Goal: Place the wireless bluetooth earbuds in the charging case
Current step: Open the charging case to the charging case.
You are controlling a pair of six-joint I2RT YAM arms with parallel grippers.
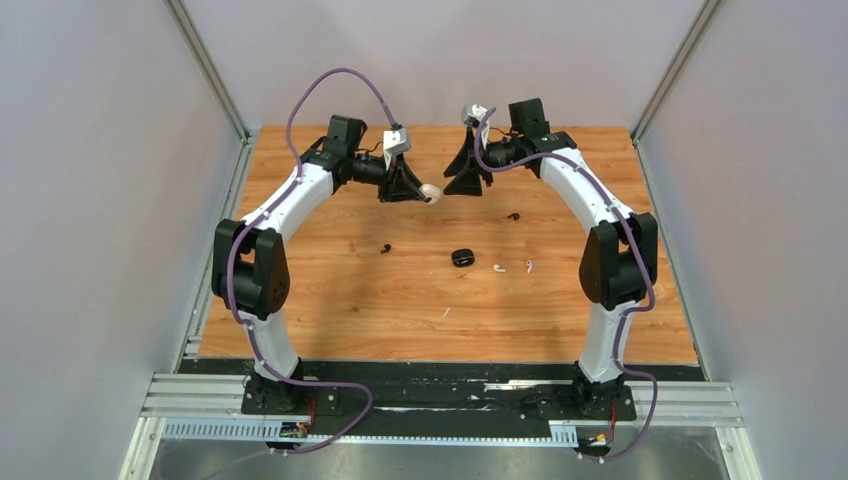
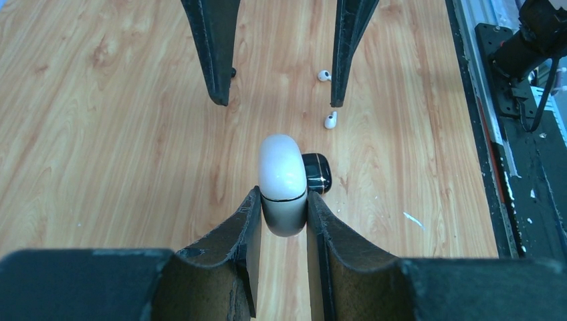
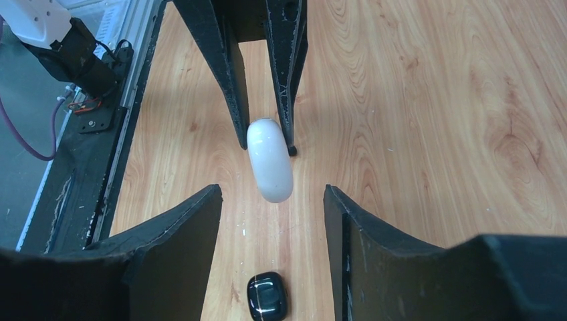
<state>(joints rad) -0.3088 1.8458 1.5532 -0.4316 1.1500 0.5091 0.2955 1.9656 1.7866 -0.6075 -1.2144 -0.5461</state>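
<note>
White case (image 1: 431, 192) held up between the arms, earbuds loose on the bench (image 1: 300, 300).
Left fingers (image 1: 415, 190) pinched the white case above the bench; right fingers (image 1: 455, 186) stood spread, facing it. Two white earbuds (image 1: 498, 268) lay at 3 o'clock of the black case (image 1: 462, 257), and what looked like black earbuds (image 1: 385, 249) at 9 and 2 o'clock.

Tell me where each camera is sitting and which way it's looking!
Top camera: high above and behind the robot, looking down on the wooden table; the left arm and right arm show, bases nearest.
Left wrist camera: on the left arm, looking along its left hand, which pinches the white case, toward the right hand.
Right wrist camera: on the right arm, looking past its open right hand, at the left hand.
Shared: both wrist cameras see the white case and black case.
</note>
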